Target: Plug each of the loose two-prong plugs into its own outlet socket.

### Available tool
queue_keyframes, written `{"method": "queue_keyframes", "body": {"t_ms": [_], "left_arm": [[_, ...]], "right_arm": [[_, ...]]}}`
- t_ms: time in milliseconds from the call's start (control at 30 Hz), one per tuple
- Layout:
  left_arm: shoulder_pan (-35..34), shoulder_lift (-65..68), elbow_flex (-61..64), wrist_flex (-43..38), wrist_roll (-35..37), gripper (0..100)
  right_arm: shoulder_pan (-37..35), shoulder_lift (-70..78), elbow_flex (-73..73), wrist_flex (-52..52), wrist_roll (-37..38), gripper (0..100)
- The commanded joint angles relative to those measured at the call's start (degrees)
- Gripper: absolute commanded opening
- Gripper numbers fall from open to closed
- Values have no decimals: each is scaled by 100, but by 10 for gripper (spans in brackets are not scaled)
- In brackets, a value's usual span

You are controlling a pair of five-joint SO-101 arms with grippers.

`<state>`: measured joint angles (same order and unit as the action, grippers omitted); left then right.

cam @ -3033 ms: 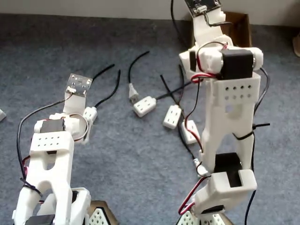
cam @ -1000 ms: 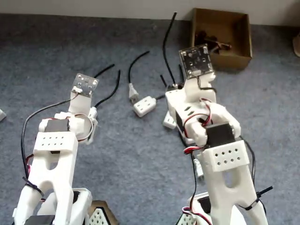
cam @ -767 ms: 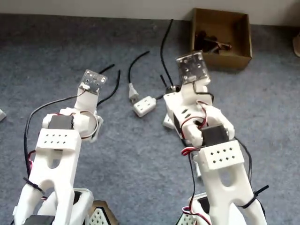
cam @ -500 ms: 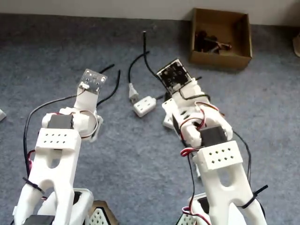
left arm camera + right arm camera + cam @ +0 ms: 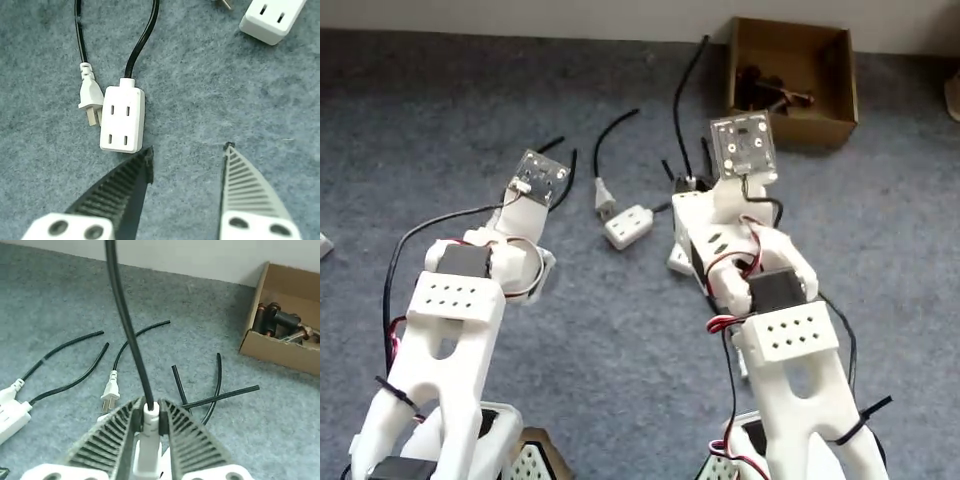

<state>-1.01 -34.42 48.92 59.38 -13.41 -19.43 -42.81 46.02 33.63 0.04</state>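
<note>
Grey carpet [image 5: 620, 330] carries loose black cords [image 5: 220, 397], with a brown cardboard box [image 5: 790, 80] at its far edge. Left gripper [image 5: 188, 148] hangs spread open over a white four-slot outlet socket [image 5: 122, 117], with a white two-prong plug [image 5: 90, 100] just beside it. Right gripper [image 5: 151, 404] clamps another white plug [image 5: 151, 412], its cord rising upward.

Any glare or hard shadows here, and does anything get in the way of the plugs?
High view: soft even light, no glare on the carpet; the right arm partly covers a socket. Left wrist view: socket block and loose plug evenly lit, faint shadows only. Right wrist view: the held plug and its black cord cross the middle.
</note>
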Motion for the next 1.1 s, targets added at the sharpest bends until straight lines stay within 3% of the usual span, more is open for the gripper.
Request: {"method": "queue_keyframes", "body": {"t_ms": [0,333,567,767,933,1067], "left_arm": [[101,-207,-338,26,44,213],[532,-207,-567,26,44,209],[796,-189,-840,26,44,140],[1174,-207,-980,53,-114,136],[1437,-207,-998,26,-237,133],[1464,-207,-1209,62,-237,28]], "right_arm": [[75,-233,189,-655,-501,5],[75,-233,1604,-2976,-1134,5],[22,-233,2193,-4110,-1442,5],[-365,-321,2237,-4277,-1486,5],[-470,-1490,2791,-4242,-1495,5],[-734,-2633,3310,-4215,-1459,6]]}}
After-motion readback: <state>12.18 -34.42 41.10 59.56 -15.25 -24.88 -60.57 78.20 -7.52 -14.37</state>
